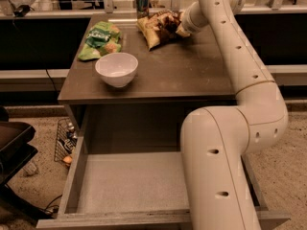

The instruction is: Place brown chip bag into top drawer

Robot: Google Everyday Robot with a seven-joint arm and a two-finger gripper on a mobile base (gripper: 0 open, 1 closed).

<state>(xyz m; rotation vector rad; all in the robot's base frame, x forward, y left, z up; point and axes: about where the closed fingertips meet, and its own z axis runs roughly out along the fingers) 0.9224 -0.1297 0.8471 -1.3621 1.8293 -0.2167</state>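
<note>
One relation above all: crinkled glossy brown chip bag with pale yellow ends, at the far back of the dark wooden cabinet-top surface, lying just left of the pincer in the camera view and touching it at the right end. Long axis slanted, from near-left corner to far-right, pointing at the pincer. Pincer at the tip of the long cream-coloured arm, up against the bag's dark end; clamped on it or merely against it, cannot tell. Well apart from both, the wide shallow grey-brown top drawer, standing open below the front edge, right part hidden behind the arm's bulky near link. Probably called for: a long carry toward the near side, over the front edge and down. Leftward, a crumpled green chip bag; nearer the front, a round white bowl, closest to that path; just behind the brown bag, a small metal can.
</note>
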